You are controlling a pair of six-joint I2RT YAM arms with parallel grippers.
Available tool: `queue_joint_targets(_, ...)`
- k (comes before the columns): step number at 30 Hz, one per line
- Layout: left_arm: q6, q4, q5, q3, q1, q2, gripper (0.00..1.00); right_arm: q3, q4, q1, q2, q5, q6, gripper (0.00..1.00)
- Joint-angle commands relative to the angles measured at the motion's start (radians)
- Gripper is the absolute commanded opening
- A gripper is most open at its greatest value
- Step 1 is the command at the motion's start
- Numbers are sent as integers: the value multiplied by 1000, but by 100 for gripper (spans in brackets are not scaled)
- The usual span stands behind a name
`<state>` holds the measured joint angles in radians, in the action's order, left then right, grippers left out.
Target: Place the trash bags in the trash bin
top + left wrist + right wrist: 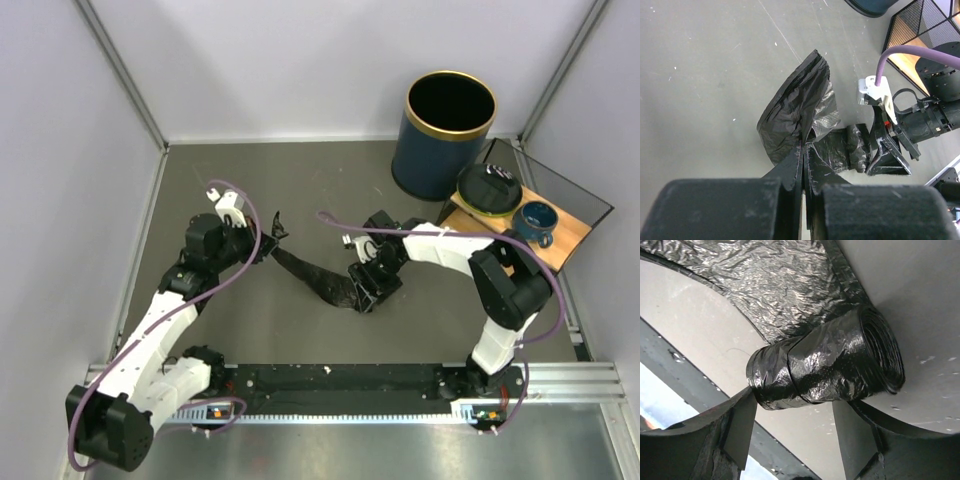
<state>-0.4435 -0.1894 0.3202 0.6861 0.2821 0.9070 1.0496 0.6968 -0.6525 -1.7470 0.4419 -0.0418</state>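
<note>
L gripper (262, 243), left of centre: jaws pressed together, pinching one end of the trash bag (312, 277), film fanning out past the fingertips. Bag runs as a dark strip over the table (250, 330) to its rolled end (825, 362) at the R gripper (364, 293). R jaws spread, roll lying just past the tips, one tip touching its end, not clamped. Bare table round both arms, esp. far-left. Trash bin (432, 160) upright in far-right corner, mouth open, well apart from bag. Wooden tray (565, 238) w/ blue cup (536, 222) just beside it, near right wall.
</note>
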Motion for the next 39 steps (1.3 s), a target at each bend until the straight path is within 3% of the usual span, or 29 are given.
queue_joint_targets(1, -9, 8, -1, -20, -14, -43, 0, 53, -32, 4, 6, -172, 149, 61)
queue_joint_targets(9, 74, -16, -4, 3, -47, -99, 0, 46, -36, 88, 14, -166, 289, 62)
queue_joint_targets(19, 291, -7, 143, 99, -52, -141, 0, 9, 38, 226, 69, 20, 341, 87)
queue_joint_targets(26, 460, -21, 346, 174, -52, -166, 0, 38, 95, 234, 112, 103, 274, 95)
queue_joint_targets(39, 318, 47, 410, 231, -50, -148, 0, 47, 73, 232, 14, 282, -3, 95)
